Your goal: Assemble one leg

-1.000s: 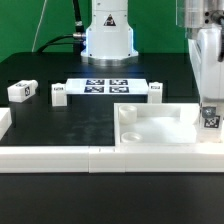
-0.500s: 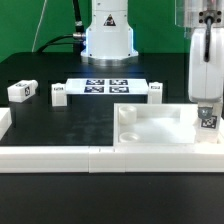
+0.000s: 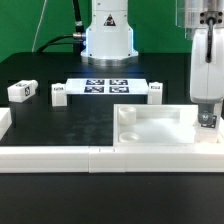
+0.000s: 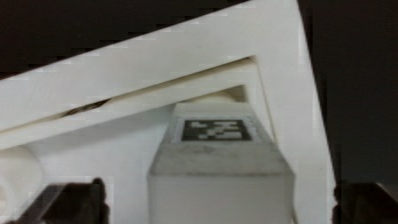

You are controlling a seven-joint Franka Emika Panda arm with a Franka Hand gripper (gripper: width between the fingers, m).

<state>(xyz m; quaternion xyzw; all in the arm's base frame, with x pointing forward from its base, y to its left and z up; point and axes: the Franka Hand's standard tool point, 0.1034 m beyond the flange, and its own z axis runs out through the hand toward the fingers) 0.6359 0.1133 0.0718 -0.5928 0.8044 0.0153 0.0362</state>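
**Operator:** Gripper first: what is it doing?

**Observer:** Your gripper (image 3: 207, 124) hangs at the exterior view's right, over the near right corner of the white tray (image 3: 150, 132). It has the leg (image 3: 208, 121) between its fingers, open around it, with the tag facing the camera. In the wrist view you see the leg (image 4: 219, 160) end-on, its tag on a side face, and the dark fingertips (image 4: 71, 197) on either side of it.

**Operator:** And the leg's place relative to the tray?

**Observer:** It stands upright inside the tray's corner, close to the walls. Whether it touches the tray floor, I cannot tell.

**Operator:** What else is on your table?

**Observer:** The marker board (image 3: 107, 87) lies near the robot base, with three small white parts beside it: two (image 3: 22, 91) (image 3: 59, 94) at its left, one (image 3: 155, 90) at its right.
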